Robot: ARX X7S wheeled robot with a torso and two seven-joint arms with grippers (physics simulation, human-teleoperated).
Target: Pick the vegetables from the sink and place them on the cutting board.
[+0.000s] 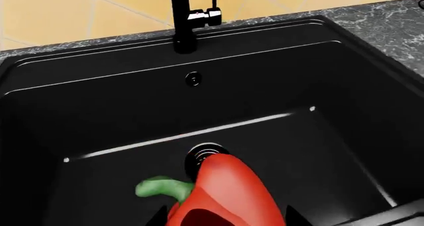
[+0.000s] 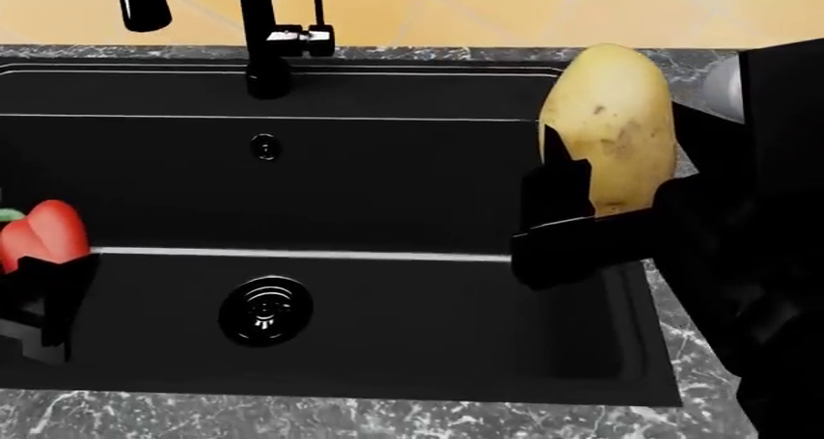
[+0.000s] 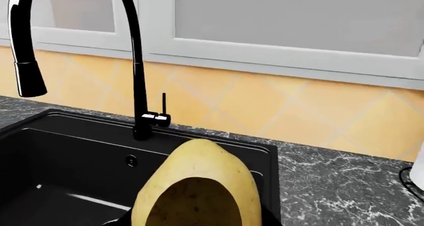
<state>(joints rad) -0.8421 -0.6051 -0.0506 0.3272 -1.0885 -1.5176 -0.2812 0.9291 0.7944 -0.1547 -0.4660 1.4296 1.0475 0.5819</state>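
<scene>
Left wrist cam first: the red bell pepper (image 1: pixel 222 193) fills the near edge of the shot, green stem sticking off to one side, w/ the dark tips of the left gripper (image 1: pixel 225 218) showing on both sides of it. Looks clamped on the pepper. Below it, the sink (image 1: pixel 119 112) floor w/ the round drain (image 1: pixel 206 156) partly hidden behind the pepper, so it's hanging over the basin, not lying in it. Faucet (image 1: pixel 183 22) stands at the back rim.

Head cam: pepper (image 2: pixel 42 236) is at the far left edge, in the left gripper (image 2: pixel 39 285), level w/ the basin's front half. On the right, the potato (image 2: pixel 608 125) stands upright, pinched by the right gripper (image 2: pixel 580 207), above the sink's right rim and the grey marble counter (image 2: pixel 386 420). Basin floor holds nothing but the drain, as far as I can see.

Right wrist cam: potato (image 3: pixel 197 186) close up, held over the sink's corner; fingers themselves barely in shot, but the head cam shows them closed on it. Tiled wall and cabinet fronts behind.

Progress, my read: both veg are picked and out of the basin, so about half done. Still to do: carry both over and set them down. The cutting board isn't in any view, so can't say which way that is.

Writing/brands: none readable anywhere, no labels on faucet, sink or veg.
</scene>
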